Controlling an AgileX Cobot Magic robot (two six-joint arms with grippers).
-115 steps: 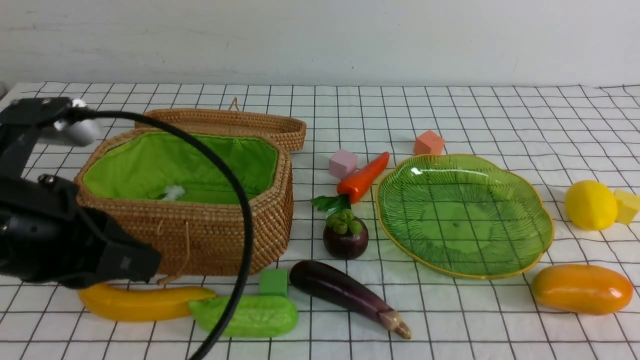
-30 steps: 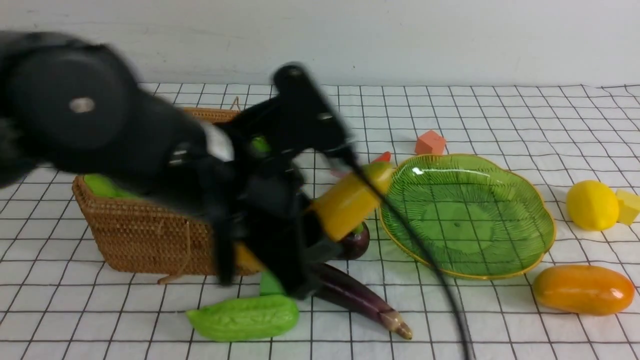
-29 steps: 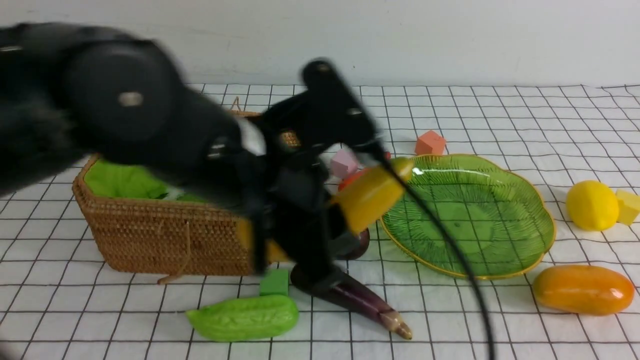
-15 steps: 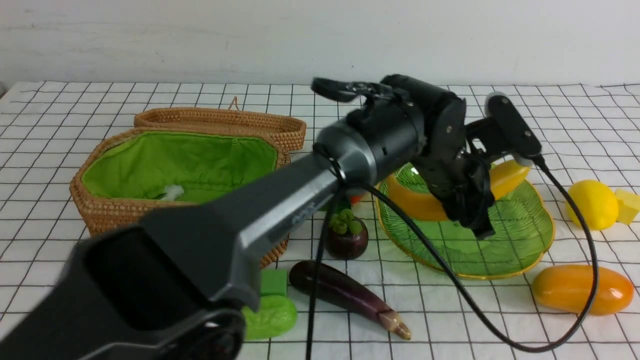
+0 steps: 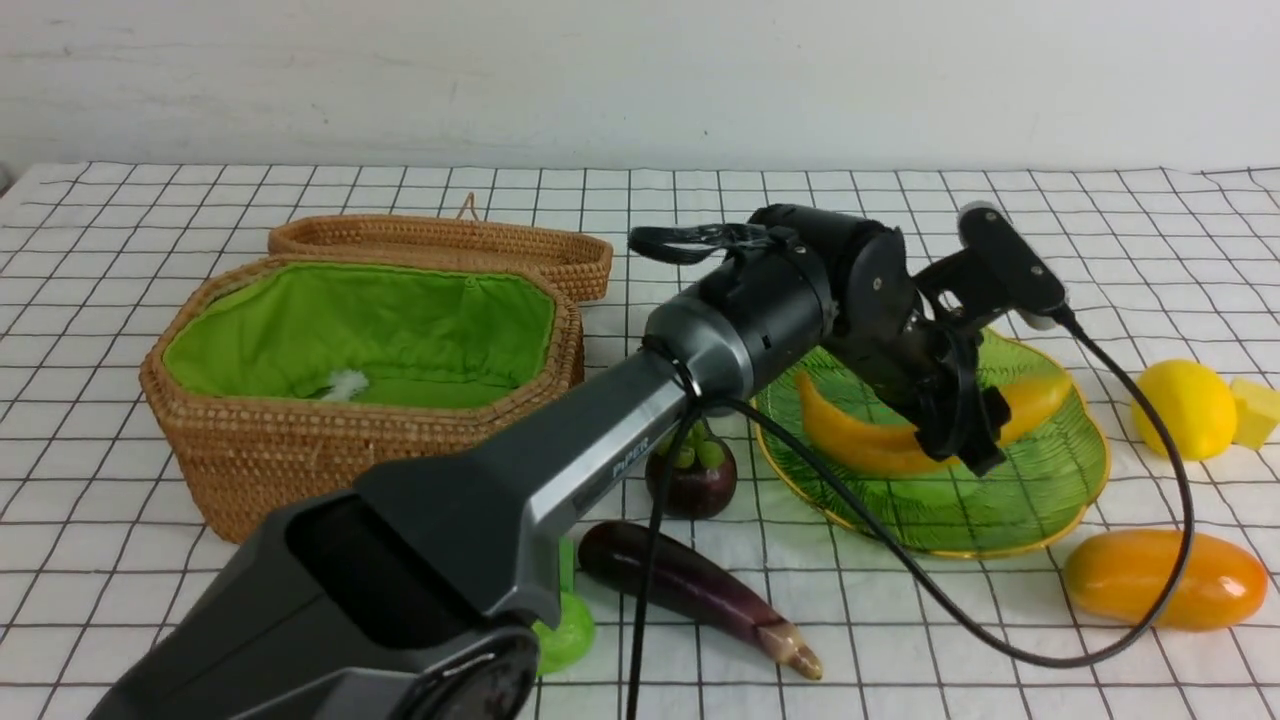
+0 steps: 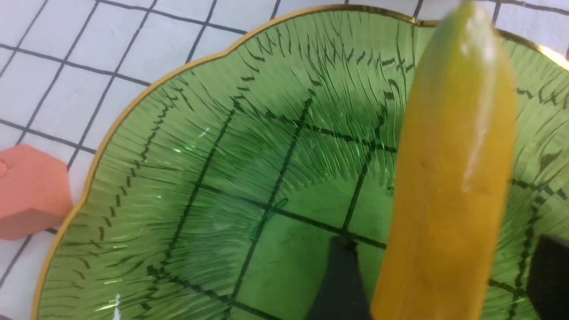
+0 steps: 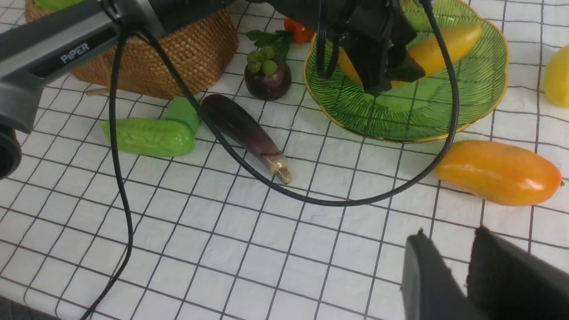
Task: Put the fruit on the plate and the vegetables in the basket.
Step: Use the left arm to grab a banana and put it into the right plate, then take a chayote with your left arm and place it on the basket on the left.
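Left gripper (image 5: 965, 440) hangs low over the plate (image 5: 1060, 490), the banana (image 5: 860, 440) lying in the dish between its jaws. The left wrist view shows one finger (image 6: 342, 284) against the banana and a strip of green glass before the other, so the jaws stand wider than the fruit. Only the right wrist view finds the right gripper (image 7: 451, 231), jaws nearly together on nothing near the mango (image 7: 498, 171), and it shows the whole gourd (image 7: 149, 137).
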